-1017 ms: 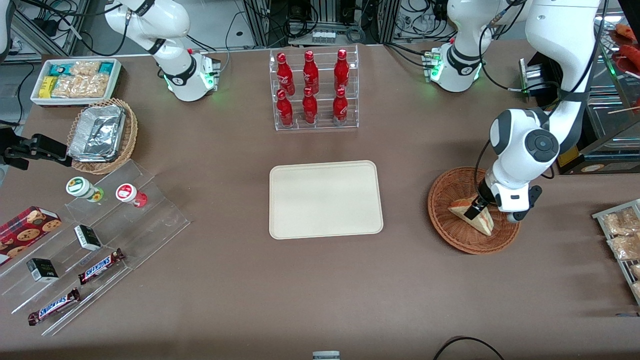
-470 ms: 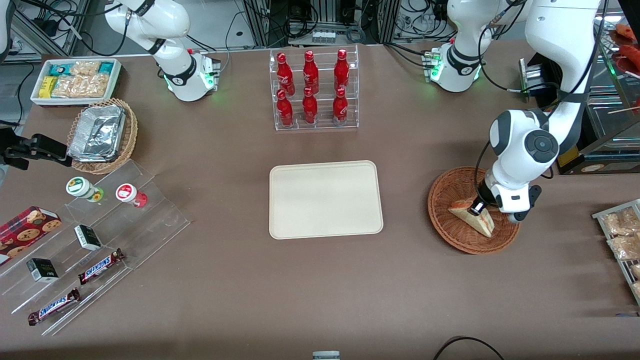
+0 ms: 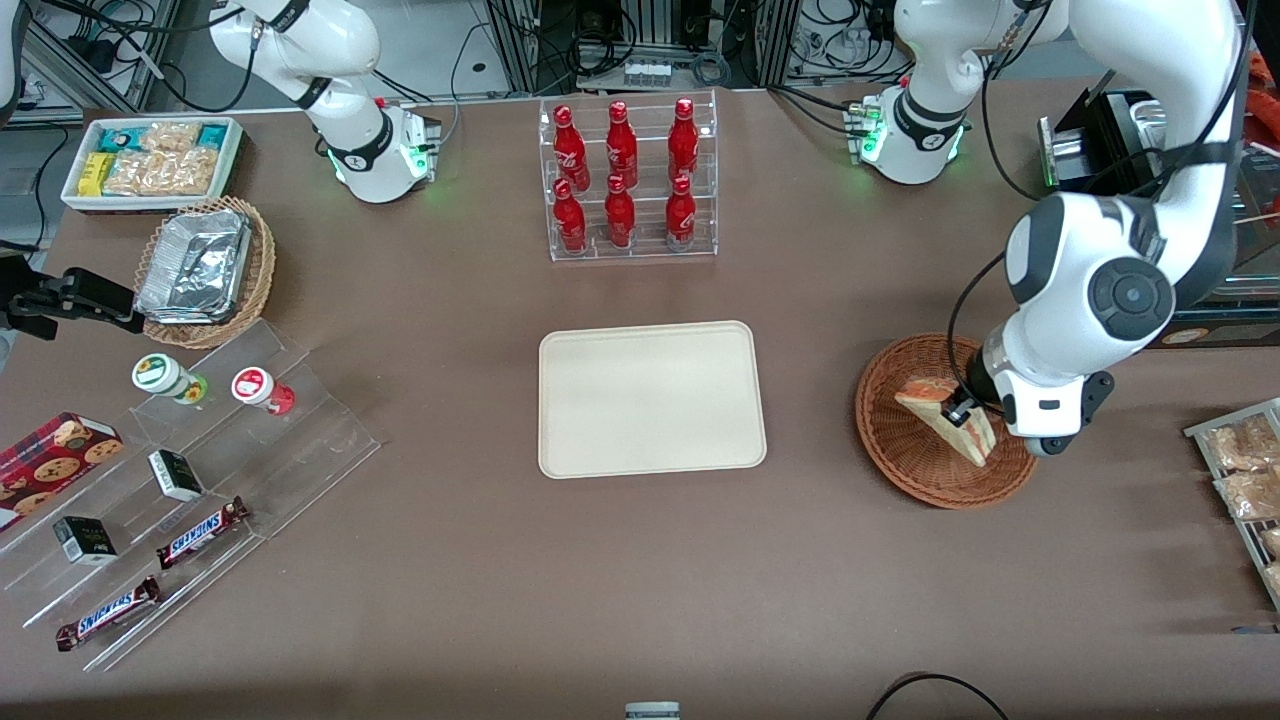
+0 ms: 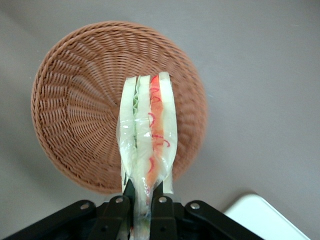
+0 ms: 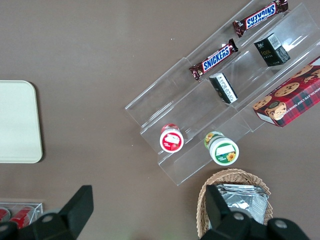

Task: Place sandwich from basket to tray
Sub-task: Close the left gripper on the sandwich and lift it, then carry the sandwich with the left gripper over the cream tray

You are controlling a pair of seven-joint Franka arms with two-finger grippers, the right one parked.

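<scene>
My gripper (image 3: 962,412) (image 4: 144,200) is shut on the sandwich (image 3: 945,412) (image 4: 148,135), a clear-wrapped wedge of pale bread with green and red-orange filling. The wedge hangs lifted a little above the reddish-brown wicker basket (image 3: 905,450) (image 4: 75,110), which lies toward the working arm's end of the table with nothing else in it. The cream-beige tray (image 3: 650,398) (image 5: 17,120) lies flat at the middle of the table, bare; a corner of the tray (image 4: 265,220) shows in the left wrist view.
A clear rack of red bottles (image 3: 625,180) stands farther from the front camera than the tray. A metal rack of bagged snacks (image 3: 1240,470) sits at the working arm's table edge. Stepped acrylic shelves (image 3: 200,500), a foil-container basket (image 3: 205,270) and a white snack bin (image 3: 150,160) lie toward the parked arm's end.
The gripper has risen with the sandwich, lifting it off the basket's bottom. The arm's wrist has swung upward and slightly toward the working arm's end.
</scene>
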